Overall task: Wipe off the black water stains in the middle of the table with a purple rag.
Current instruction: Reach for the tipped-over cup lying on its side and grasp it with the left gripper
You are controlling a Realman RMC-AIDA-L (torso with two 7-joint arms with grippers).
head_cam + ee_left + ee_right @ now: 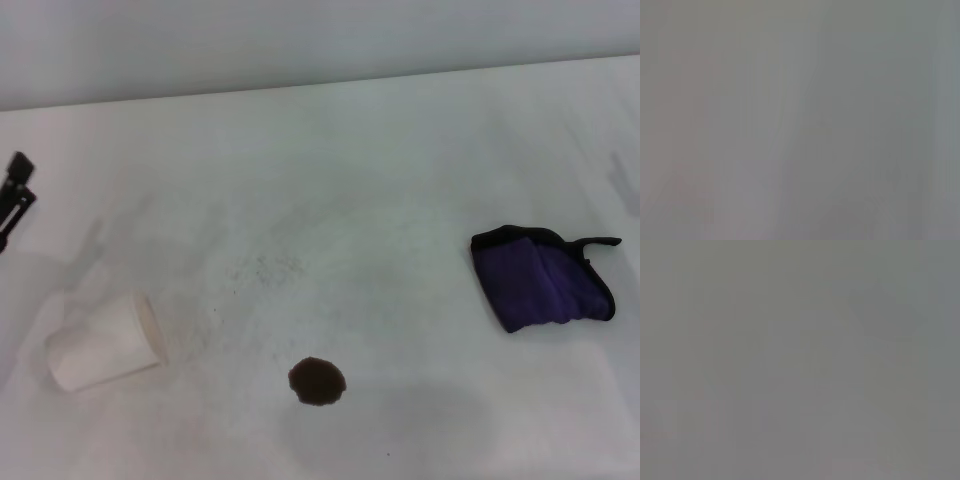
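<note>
Hanging far left, left gripper (14,195), empty-handed.

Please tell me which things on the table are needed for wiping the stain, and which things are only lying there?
Needed for the job:
- purple rag, crumpled on the table's right side
- black water stain, near the front middle
- left gripper, at the far left edge, away from both

Only lying about:
- white paper cup, tipped on its side, left of the stain
</note>
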